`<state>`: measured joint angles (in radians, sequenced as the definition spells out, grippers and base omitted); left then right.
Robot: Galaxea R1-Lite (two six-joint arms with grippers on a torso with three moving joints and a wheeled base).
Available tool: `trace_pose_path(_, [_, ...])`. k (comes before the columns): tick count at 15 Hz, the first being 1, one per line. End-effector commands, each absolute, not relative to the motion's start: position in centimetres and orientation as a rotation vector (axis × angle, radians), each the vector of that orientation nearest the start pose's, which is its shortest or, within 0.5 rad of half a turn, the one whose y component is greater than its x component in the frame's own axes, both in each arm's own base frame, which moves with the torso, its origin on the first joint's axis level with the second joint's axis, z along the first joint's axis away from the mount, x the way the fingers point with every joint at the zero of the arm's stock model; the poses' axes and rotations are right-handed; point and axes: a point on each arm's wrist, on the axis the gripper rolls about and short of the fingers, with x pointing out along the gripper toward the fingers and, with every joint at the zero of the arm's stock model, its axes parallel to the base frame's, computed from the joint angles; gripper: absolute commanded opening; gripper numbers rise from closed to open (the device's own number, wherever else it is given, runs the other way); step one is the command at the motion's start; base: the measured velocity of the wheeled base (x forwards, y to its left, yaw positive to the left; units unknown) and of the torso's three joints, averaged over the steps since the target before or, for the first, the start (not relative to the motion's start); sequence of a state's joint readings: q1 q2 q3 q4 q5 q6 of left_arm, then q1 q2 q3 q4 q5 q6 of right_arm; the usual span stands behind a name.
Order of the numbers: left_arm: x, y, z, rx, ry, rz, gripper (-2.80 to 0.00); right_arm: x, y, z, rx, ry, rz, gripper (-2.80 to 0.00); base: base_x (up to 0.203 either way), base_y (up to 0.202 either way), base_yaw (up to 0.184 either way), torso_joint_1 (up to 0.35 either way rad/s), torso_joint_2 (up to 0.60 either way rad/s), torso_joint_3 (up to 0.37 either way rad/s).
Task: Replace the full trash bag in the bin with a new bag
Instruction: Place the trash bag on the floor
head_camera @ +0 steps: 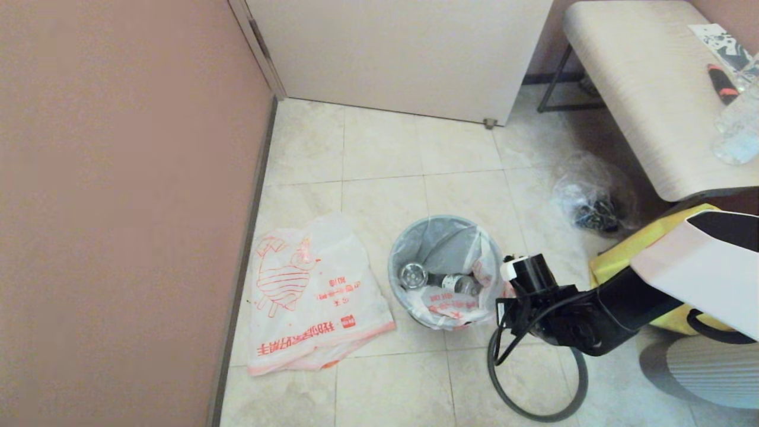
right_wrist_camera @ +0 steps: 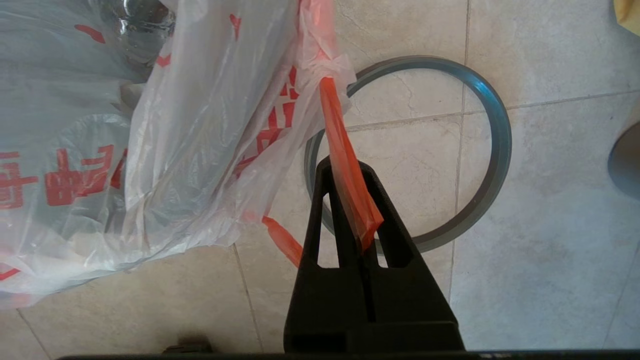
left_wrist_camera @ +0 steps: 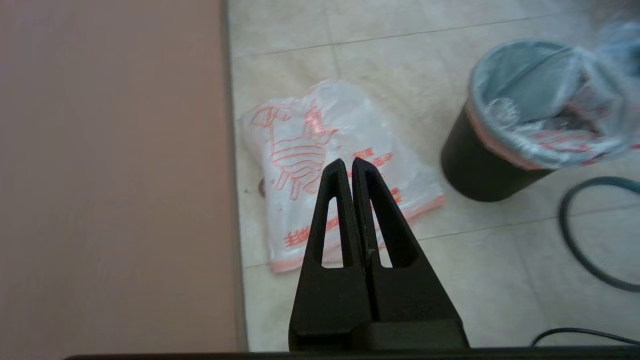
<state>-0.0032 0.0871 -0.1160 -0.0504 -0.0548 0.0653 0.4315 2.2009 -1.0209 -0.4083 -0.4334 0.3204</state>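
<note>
The bin (left_wrist_camera: 480, 170) stands on the tiled floor, lined by the full trash bag (head_camera: 450, 308), with bottles showing inside it. My right gripper (right_wrist_camera: 345, 165) is at the bin's right rim, shut on the bag's orange-red handle (right_wrist_camera: 350, 185). The handle is pulled taut away from the bag's body (right_wrist_camera: 175, 150). In the head view only that arm's wrist (head_camera: 533, 279) and forearm show, beside the bin. The new bag (head_camera: 308, 290) lies flat on the floor left of the bin, near the wall. My left gripper (left_wrist_camera: 347, 162) hangs shut and empty short of the new bag (left_wrist_camera: 320, 150), out of the head view.
A thin dark grey hoop (head_camera: 584, 373) lies on the floor under the right arm. A pink wall (head_camera: 118, 207) runs along the left. A clear bag of dark items (head_camera: 593, 204), a yellow tote (head_camera: 628, 255) and a bench (head_camera: 640, 89) stand at the right.
</note>
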Motion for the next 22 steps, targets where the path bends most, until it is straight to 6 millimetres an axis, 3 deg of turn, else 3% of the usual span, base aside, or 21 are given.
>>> trace_pose_path(1, [-1.8, -0.2, 12.8, 0.067, -0.045, -0.076, -2.80, 35.4, 15.2, 4.0, -0.015, 0.685, -0.115, -2.80, 0.000, 0.000, 0.000, 0.000, 0.00, 0.000])
trace_pose_path(6, [0.7, -0.4, 15.9, 0.061, 0.061, -0.166, -2.80, 35.4, 15.3, 4.2, -0.014, 0.679, -0.112, -2.80, 0.000, 0.000, 0.000, 0.000, 0.00, 0.000])
trace_pose_path(10, [3.4, -0.5, 17.0, 0.059, 0.181, -0.232, -2.80, 35.5, 15.3, 4.5, -0.014, 0.673, -0.111, -2.80, 0.000, 0.000, 0.000, 0.000, 0.00, 0.000])
trace_pose_path(17, [10.5, -1.2, 18.4, 0.086, 0.402, -0.394, -2.80, 35.5, 15.3, 4.7, -0.018, 0.668, -0.108, -2.80, 0.000, 0.000, 0.000, 0.000, 0.00, 0.000])
trace_pose_path(22, [16.0, -3.5, 17.8, 0.117, 0.564, -0.476, -2.80, 35.5, 15.2, 4.6, -0.020, 0.668, -0.107, -2.80, 0.000, 0.000, 0.000, 0.000, 0.00, 0.000])
